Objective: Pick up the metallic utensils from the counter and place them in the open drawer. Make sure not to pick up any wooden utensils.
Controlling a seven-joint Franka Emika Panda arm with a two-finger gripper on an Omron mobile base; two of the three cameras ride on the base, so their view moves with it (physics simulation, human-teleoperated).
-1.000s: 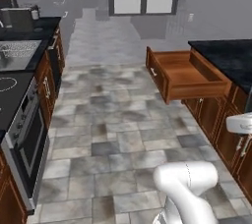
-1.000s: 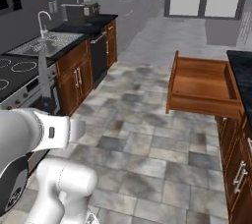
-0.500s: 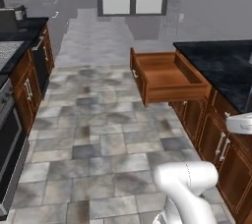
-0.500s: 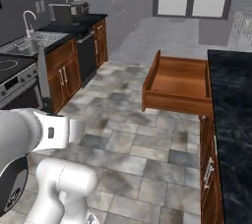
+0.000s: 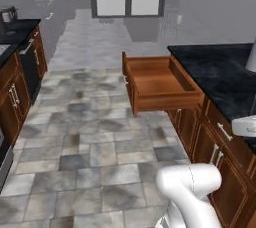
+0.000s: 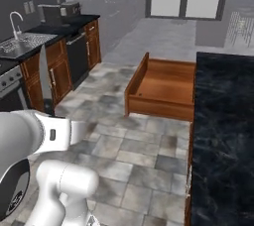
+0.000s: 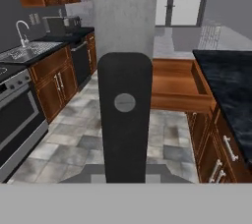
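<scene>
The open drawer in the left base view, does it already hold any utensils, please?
No, the open drawer shows just its bare wooden floor.

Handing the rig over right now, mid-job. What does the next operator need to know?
Gripper: shut on the table knife, dark handle in the jaws, grey blade pointing away from the hand; in the right base view it stands upright over the arm.
Open drawer: pulled out from the island, to the left of the black counter; the inside looks bare.
Done: knife picked up.
Left: carry the knife to the drawer and release it, then fetch the metal spoon. Leave the wooden spoons alone.
</scene>
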